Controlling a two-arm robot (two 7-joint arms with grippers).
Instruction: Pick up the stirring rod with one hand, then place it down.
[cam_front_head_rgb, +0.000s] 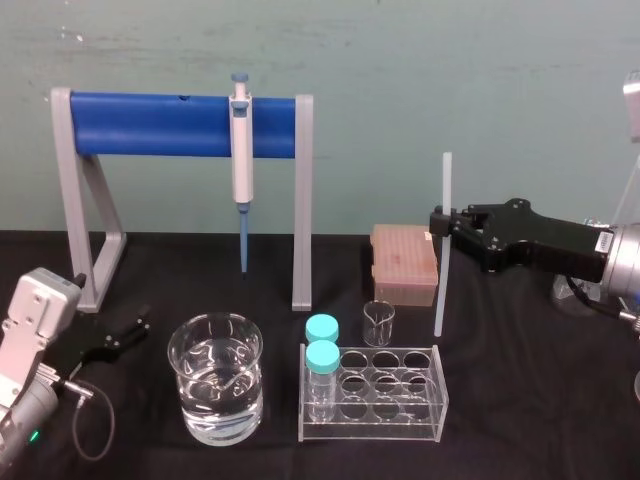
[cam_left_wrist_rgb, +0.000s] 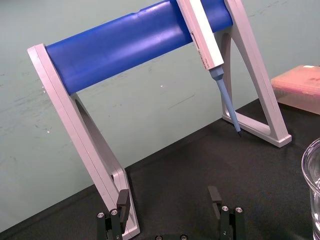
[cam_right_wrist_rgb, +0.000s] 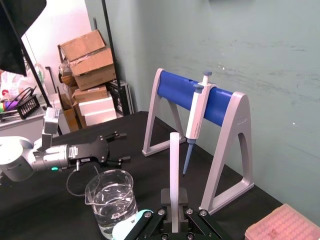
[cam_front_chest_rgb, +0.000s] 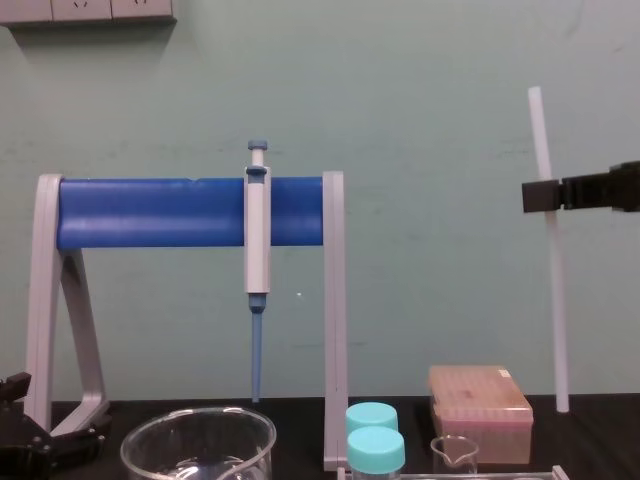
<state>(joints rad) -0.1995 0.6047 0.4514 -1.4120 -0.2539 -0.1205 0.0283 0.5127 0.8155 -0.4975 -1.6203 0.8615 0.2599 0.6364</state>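
The stirring rod (cam_front_head_rgb: 441, 290), thin and whitish, stands upright at the right of the table, just right of the pink tip box. My right gripper (cam_front_head_rgb: 440, 228) is shut on it a little above its middle, reaching in from the right. In the right wrist view the rod (cam_right_wrist_rgb: 174, 165) rises straight from between the right gripper (cam_right_wrist_rgb: 174, 200). The chest view shows the rod (cam_front_chest_rgb: 552, 300) with the right gripper (cam_front_chest_rgb: 540, 195) on its upper part and its lower end near the table top; whether it touches I cannot tell. My left gripper (cam_front_head_rgb: 135, 325) rests open at the left, by the stand's foot.
A grey stand with a blue bar (cam_front_head_rgb: 160, 125) carries a pipette (cam_front_head_rgb: 241, 150) at the back. A beaker of water (cam_front_head_rgb: 215, 375), a small beaker (cam_front_head_rgb: 378, 322), a clear tube rack (cam_front_head_rgb: 375, 395) with two teal-capped vials and the tip box (cam_front_head_rgb: 403, 262) stand mid-table.
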